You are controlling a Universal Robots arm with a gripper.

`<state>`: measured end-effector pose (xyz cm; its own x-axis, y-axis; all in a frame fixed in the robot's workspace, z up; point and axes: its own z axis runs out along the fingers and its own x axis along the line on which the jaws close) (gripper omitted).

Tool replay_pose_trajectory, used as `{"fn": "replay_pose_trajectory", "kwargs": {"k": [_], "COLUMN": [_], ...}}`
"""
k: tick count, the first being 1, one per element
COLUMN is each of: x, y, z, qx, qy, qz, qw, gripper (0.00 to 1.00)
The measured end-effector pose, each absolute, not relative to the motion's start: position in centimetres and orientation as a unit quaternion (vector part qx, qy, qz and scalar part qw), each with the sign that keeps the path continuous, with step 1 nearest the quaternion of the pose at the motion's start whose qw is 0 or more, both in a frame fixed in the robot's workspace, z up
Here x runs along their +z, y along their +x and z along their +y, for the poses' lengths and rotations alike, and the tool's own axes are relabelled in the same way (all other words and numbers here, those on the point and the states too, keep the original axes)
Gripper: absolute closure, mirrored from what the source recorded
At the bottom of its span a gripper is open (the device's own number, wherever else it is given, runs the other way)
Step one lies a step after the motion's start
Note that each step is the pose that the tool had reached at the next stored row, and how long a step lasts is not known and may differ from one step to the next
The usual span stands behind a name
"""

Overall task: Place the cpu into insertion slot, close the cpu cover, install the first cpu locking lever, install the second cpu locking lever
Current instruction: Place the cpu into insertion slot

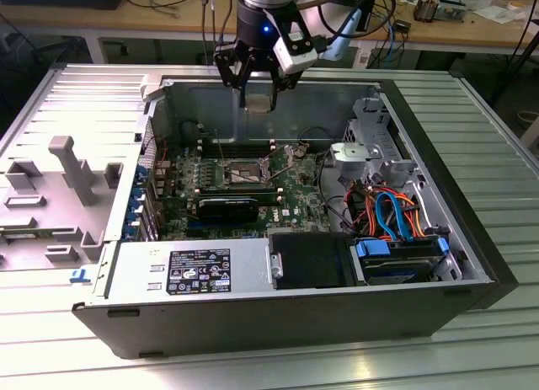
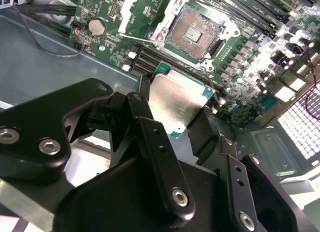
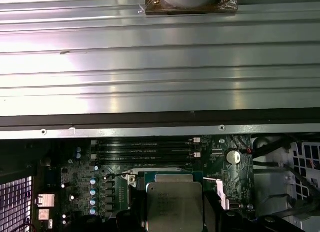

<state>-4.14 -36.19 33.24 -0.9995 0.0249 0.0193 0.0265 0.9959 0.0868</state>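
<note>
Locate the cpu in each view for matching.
Exterior view: cpu in the gripper above the open case.
Second wrist view: cpu held short of the insertion slot.
First wrist view: cpu held near the memory slots.
Shared landmark: the memory slots, in all three.

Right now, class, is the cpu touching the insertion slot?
Apart. In the second wrist view the gripper holds the cpu clear of the insertion slot, whose bare contacts show whole beyond it.

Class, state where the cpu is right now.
In the second wrist view, the cpu is gripped in the hand, in the air beside the empty insertion slot.
</note>
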Motion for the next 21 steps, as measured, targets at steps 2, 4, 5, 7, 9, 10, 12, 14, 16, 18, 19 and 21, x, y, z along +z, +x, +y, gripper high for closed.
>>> {"fn": "replay_pose_trajectory", "kwargs": {"k": [2,4,5,7,9,10,12,14,16,18,19,21], "x": [33.2,33.2,33.2,33.2,33.1,33.1,33.0,32.9,32.8,32.8,32.7,32.6], "y": [-4.1,-4.1,-4.1,-4.1,-4.1,-4.1,-4.1,-4.1,-4.1,-4.1,-4.1,-4.1], "z": [-36.2,-36.3,-36.3,-36.3,-36.5,-36.6,-36.8,-36.9,-37.0,-37.1,-37.1,-37.3], "qx": [-0.040,-0.036,-0.035,-0.032,-0.031,-0.031,-0.030,-0.030,-0.030,-0.030,-0.030,-0.030], "qy": [-0.013,-0.013,-0.013,-0.013,-0.013,-0.013,-0.013,-0.013,-0.013,-0.013,-0.013,-0.013], "qz": [-0.999,-0.999,-0.999,-0.999,-0.999,-0.999,-0.999,-0.999,-0.999,-0.999,-0.999,-0.999], "qw": [0.009,0.009,0.009,0.009,0.009,0.009,0.009,0.009,0.009,0.009,0.009,0.009], "gripper": [0.45,0.45,0.45,0.45,0.45,0.45,0.45,0.45,0.45,0.45,0.45,0.45]}}
